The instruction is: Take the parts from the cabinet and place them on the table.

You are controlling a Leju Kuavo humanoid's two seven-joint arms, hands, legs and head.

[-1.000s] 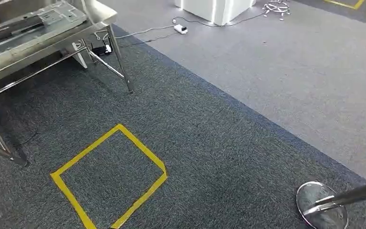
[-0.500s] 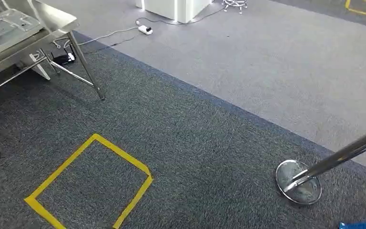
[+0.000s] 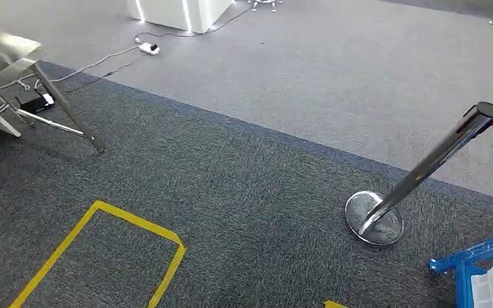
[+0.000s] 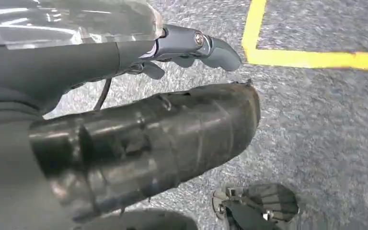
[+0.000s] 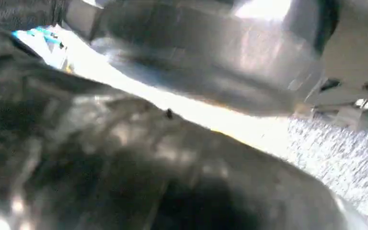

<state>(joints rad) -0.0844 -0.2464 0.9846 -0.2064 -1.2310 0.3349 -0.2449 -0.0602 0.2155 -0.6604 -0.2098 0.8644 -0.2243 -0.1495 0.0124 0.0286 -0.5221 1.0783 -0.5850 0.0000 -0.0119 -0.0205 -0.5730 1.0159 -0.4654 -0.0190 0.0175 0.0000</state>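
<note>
Head view shows no readable writing near the steel table [image 3: 3, 48].

The head camera has swung to the right: the steel-legged metal table [image 3: 13, 77] has slid to the left edge, the yellow tape square [image 3: 103, 256] sits lower left, the chrome stanchion post with its round base [image 3: 417, 176] now stands in full, and a blue plastic crate [image 3: 484, 269] has entered at lower right
</note>
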